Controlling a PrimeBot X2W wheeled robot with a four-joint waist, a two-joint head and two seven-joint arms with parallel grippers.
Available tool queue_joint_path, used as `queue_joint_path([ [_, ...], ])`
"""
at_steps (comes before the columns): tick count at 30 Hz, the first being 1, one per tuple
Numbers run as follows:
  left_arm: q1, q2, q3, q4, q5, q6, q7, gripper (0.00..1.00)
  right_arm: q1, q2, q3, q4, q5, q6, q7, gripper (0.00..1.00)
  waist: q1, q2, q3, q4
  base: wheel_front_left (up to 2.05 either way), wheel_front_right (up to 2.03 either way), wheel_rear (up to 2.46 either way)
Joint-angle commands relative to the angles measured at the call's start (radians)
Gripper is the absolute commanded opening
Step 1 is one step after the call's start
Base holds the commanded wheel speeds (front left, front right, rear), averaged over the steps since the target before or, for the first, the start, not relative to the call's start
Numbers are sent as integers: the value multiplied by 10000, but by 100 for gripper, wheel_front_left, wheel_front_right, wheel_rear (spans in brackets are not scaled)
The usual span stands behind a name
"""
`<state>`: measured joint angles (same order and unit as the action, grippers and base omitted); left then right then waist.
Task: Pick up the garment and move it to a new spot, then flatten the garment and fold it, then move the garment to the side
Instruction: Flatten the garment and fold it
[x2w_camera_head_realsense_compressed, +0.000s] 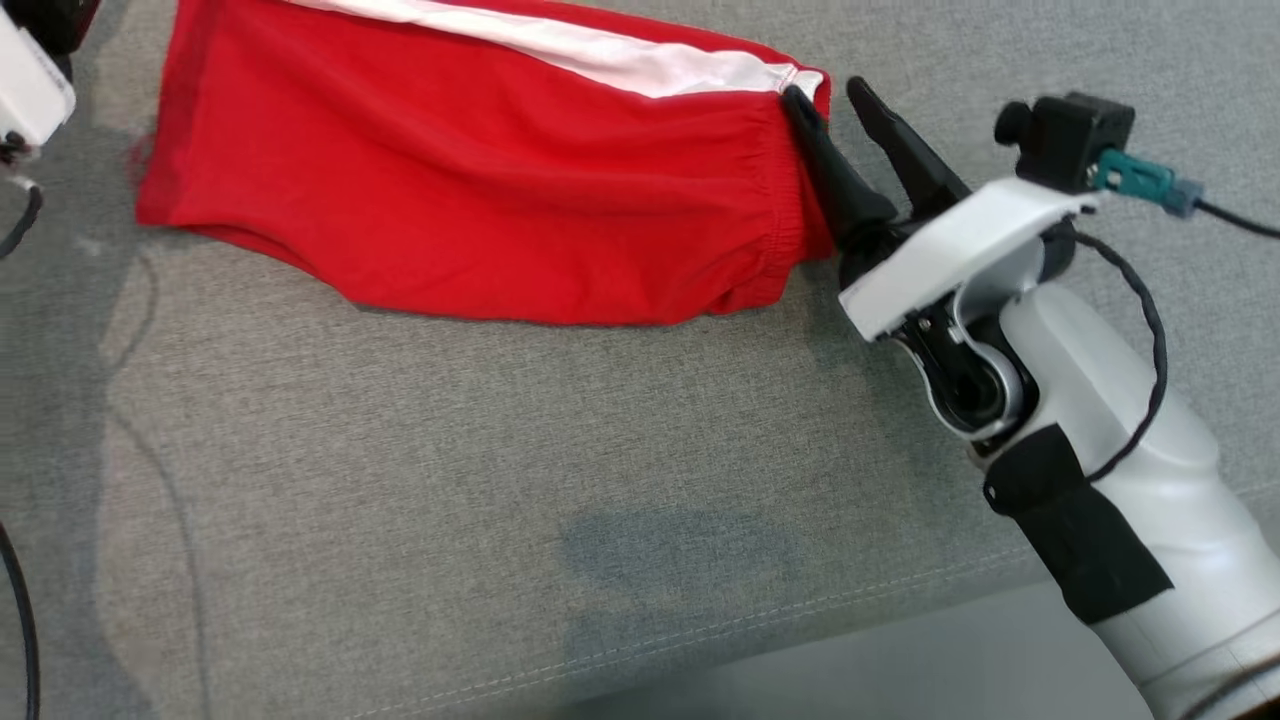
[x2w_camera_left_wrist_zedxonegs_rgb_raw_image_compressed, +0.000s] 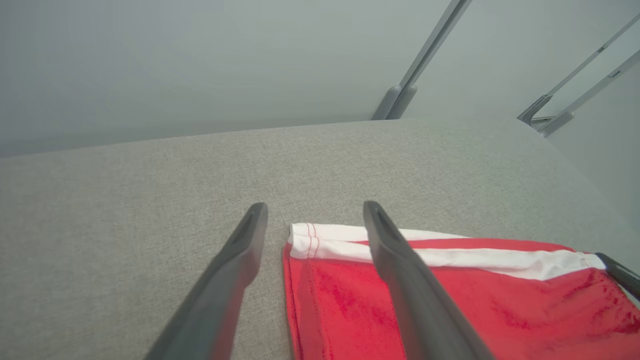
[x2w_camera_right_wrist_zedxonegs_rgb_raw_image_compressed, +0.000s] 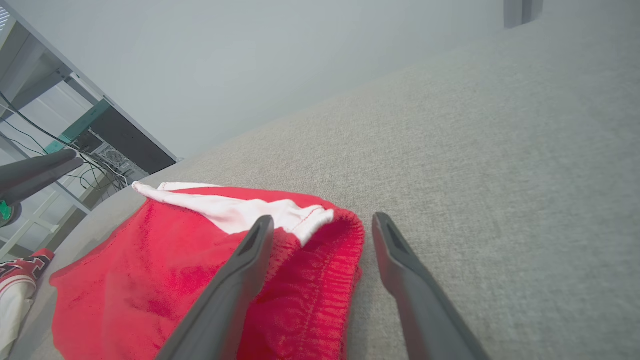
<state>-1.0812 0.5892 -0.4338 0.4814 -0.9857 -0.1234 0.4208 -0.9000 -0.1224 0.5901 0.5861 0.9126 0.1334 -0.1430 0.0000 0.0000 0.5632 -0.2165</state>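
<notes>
The garment (x2w_camera_head_realsense_compressed: 480, 190), red shorts with a white stripe, lay toward the far edge of the table (x2w_camera_head_realsense_compressed: 500, 520). I judged it light, limp and apt to sag, best pinched at the thick elastic waistband and at the hem. My right claw (x2w_camera_head_realsense_compressed: 824, 92) stood open, holding nothing, one finger against the waistband end. My left claw (x2w_camera_left_wrist_zedxonegs_rgb_raw_image_compressed: 315, 207) was open too, empty, straddling the hem corner.

Right gripper (x2w_camera_head_realsense_compressed: 828, 95) is spread wide, its pale forearm (x2w_camera_head_realsense_compressed: 1120, 430) angling in from lower right, and left gripper (x2w_camera_left_wrist_zedxonegs_rgb_raw_image_compressed: 315, 207) is splayed too.
</notes>
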Motion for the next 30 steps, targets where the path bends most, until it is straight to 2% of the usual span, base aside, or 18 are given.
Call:
queue_joint_path([
  [1, 381, 701, 358, -435, 419, -53, -804, 100, 707, -133, 84, -309, -416, -27, -455, 100, 0, 0, -204, 177, 0, 0, 0],
  [3, 830, 737, 456, -682, 716, 165, -1596, 100, 1081, -229, -4, -441, -679, -27, -717, 100, 0, 0, -350, 288, 0, 0, 0],
  [5, 1103, 728, 470, -846, 820, 266, -1896, 100, 1268, -292, -74, -509, -889, -27, -827, 100, 0, 0, -418, 340, 0, 0, 0],
  [8, 1965, 706, 525, -1432, 1146, 717, -2739, 100, 1865, -380, -553, -781, -1634, -27, -1068, 100, 0, 0, -623, 484, 0, 0, 0],
  [12, 3155, 643, 665, -2371, 1520, 1591, -3673, 100, 2843, -205, -1635, -1343, -2942, -27, -1173, 100, 0, 0, -858, 651, 0, 0, 0],
  [18, 4905, 553, 854, -3710, 2031, 2810, -4855, 100, 4863, 436, -3384, -3080, -4715, -27, -1185, 100, 0, 0, -1294, 755, 0, 0, 0],
  [24, 6387, 655, 993, -4452, 2123, 3466, -5324, 100, 6476, 701, -4135, -4163, -4971, -27, -1186, 100, 0, 0, -1810, 580, 0, 0, 0],
  [30, 7338, 876, 1048, -4883, 2210, 3925, -5378, 100, 7228, 718, -4028, -4770, -4618, -27, -1187, 100, 0, 0, -2164, 277, 0, 0, 0],
])
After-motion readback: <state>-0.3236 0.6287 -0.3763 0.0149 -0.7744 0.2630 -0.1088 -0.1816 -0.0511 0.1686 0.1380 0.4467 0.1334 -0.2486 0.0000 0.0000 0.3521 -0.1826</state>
